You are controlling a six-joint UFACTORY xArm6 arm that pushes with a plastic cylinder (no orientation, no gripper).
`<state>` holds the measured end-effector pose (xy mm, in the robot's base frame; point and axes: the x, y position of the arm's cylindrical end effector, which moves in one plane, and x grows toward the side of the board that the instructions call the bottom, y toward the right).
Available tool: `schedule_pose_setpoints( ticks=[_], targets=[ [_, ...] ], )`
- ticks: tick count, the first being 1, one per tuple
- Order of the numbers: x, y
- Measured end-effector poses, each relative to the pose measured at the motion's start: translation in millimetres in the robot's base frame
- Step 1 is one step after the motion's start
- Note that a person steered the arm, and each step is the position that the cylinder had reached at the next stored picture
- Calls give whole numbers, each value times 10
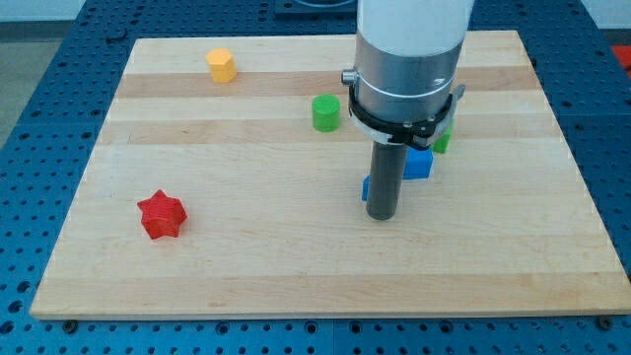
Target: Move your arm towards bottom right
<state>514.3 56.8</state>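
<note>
My tip [382, 214] rests on the wooden board [296, 266] a little right of its middle. A blue block [419, 164] lies just behind the rod, up and to the right of the tip. A second blue block [365, 186] shows as a sliver at the rod's left side, mostly hidden. A green block [444, 142] sits partly hidden behind the arm's grey body. A green cylinder [325, 112] stands up and to the left of the tip. A red star block [162, 215] lies far to the left. A yellow block [222, 65] lies at the top left.
The board lies on a blue perforated table [39, 118]. The arm's white and grey body [406, 59] hangs over the board's top middle and hides what lies behind it.
</note>
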Motion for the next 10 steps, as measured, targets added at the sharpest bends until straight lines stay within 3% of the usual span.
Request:
schedule_pose_setpoints(
  ticks=[2,5,7,9,10],
  targets=[
    [102,-328],
    [-80,-1529],
    [-31,-1576],
    [242,-1757],
    [645,-1882]
  ],
)
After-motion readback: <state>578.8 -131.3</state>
